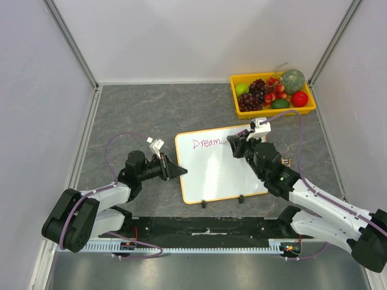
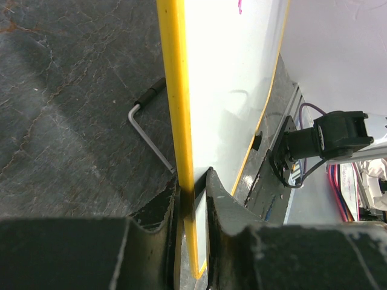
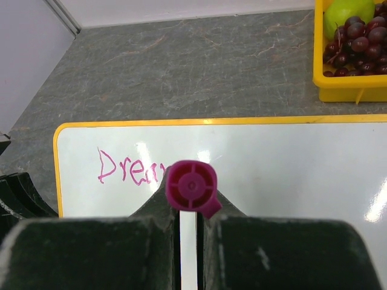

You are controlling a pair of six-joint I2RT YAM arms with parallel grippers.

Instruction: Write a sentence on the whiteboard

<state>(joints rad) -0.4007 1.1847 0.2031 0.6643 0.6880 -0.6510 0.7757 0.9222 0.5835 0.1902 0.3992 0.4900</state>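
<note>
- a grey stone-patterned table (image 1: pixel 139 115) is seen from above, with two robot arms bolted at its near edge.
- the whiteboard (image 1: pixel 211 175), white with a thin orange-yellow frame, is placed near the middle of the table, between the two arms, with its writing face up; whether it lies flat or is slightly propped cannot be told.
- a yellow tray (image 1: pixel 275 113) of fruit is set at the far right corner, well apart from the board.
- the left gripper (image 1: pixel 180 171) is held at the board's left edge; in the left wrist view its fingers (image 2: pixel 233 211) are pinched on the frame, one on each face, so the board is steadied.
- the right gripper (image 1: pixel 237 145) is poised over the board's upper right part, its fingers closed tight on a magenta marker (image 3: pixel 191 187), which is pointed down at the surface.
- one word (image 1: pixel 207 143), "dream", is written in magenta near the top left of the board; its last letter is partly hidden by the marker in the right wrist view.
- the step in hand is judged to be the writing itself, with only the first word done.
- the next move is judged to call for the tip to be carried rightward, a gap left, and light, even contact kept while the left edge is held firm.
</note>
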